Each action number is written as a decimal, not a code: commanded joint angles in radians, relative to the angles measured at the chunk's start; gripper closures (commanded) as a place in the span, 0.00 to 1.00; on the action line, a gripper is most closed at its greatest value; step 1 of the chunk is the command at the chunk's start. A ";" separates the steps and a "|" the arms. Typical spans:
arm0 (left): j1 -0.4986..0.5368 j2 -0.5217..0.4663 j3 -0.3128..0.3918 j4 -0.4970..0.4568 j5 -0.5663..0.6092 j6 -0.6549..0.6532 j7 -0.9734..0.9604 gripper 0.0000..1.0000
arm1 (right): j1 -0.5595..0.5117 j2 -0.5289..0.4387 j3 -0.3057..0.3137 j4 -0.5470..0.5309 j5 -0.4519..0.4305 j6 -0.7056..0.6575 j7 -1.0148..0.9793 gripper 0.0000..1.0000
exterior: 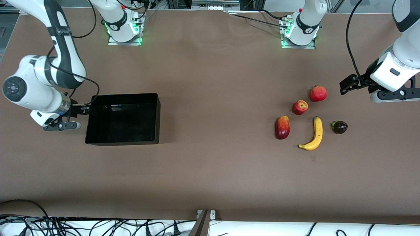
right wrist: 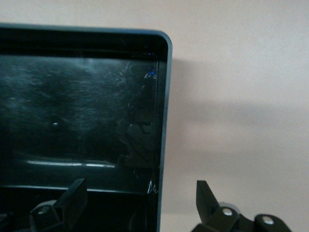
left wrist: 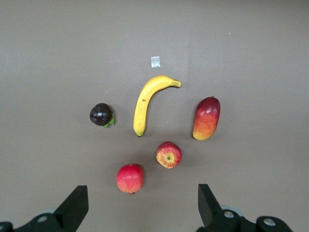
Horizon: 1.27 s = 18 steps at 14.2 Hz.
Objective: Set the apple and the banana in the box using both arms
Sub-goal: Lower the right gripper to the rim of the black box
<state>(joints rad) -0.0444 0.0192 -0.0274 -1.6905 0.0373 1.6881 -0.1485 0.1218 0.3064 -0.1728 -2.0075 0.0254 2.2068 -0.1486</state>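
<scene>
Hovering wide-open left gripper (left wrist: pixel 140 210) above small red-yellow apple (exterior: pixel 300 107), curved yellow banana (exterior: pixel 314 134); open right gripper (right wrist: pixel 140 205) straddling glossy black tray (exterior: pixel 123 96) wall to steady it

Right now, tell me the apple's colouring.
The apple is red with yellowish patches around its stem dimple, clearest in the left wrist view.

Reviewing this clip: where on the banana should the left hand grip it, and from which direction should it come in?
Probably from straight above, closing across the thick middle of the banana. It lies flat on the table, so its narrow width fits between open fingers. The apple, the mango-like fruit and the dark fruit lie apart from it, leaving room. The left hand is open.
</scene>
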 commanded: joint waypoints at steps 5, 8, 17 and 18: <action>0.001 -0.005 -0.002 0.003 -0.001 -0.011 -0.009 0.00 | -0.022 0.072 0.003 -0.109 0.004 0.213 0.017 0.00; 0.001 -0.007 -0.002 0.002 -0.002 -0.014 -0.009 0.00 | -0.022 0.083 0.004 -0.145 0.004 0.272 0.015 0.16; 0.000 -0.007 -0.002 0.003 -0.001 -0.021 -0.009 0.00 | -0.022 0.060 0.015 -0.119 0.007 0.228 0.003 1.00; 0.000 -0.007 -0.002 0.003 -0.001 -0.021 -0.009 0.00 | -0.021 0.053 0.016 -0.097 0.007 0.203 0.003 1.00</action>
<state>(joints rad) -0.0444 0.0192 -0.0275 -1.6906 0.0373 1.6827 -0.1495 0.1083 0.3920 -0.1686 -2.1273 0.0290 2.4518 -0.1426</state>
